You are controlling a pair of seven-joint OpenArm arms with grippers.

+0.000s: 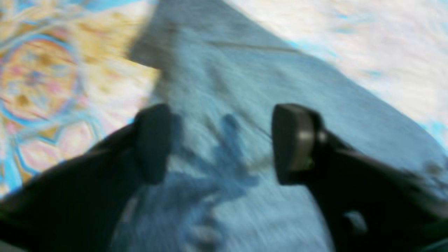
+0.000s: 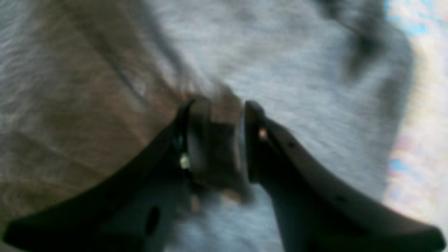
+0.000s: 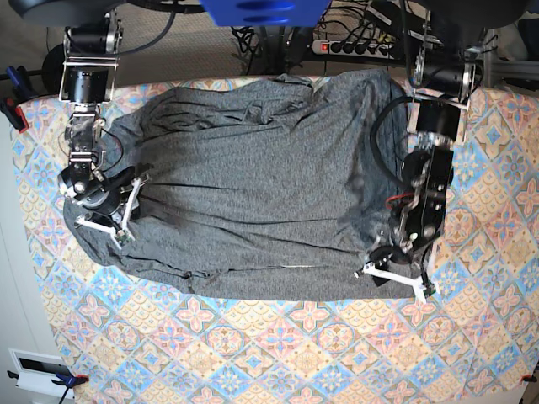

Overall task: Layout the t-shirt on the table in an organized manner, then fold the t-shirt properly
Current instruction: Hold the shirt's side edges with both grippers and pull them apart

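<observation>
Grey t-shirt (image 3: 253, 185) spread wide across the middle of the table (image 3: 278, 353), lying on the patterned cloth in blue, pink and cream; collar end toward the far edge, hem toward the near side, long creases running across the body. Some bunching along the far edge and at the bottom corners.

Left gripper (image 1: 220, 143) well above the shirt near its hem corner, on the right side of the base view (image 3: 396, 273). Jaws spread well apart, nothing between them but flat fabric below, with their shadow cast on the cloth. Patterned table showing on both sides of the fabric in that wrist view, all of it blurred.

Right gripper (image 2: 227, 140) down on the opposite side of the shirt, at the left of the base view (image 3: 105, 210). Jaws parted only a little, a small fold of grey fabric standing in the gap; hard to tell through the blur whether pinched or merely lying between them. Shirt filling nearly the whole right wrist view, a strip of table at its right edge
</observation>
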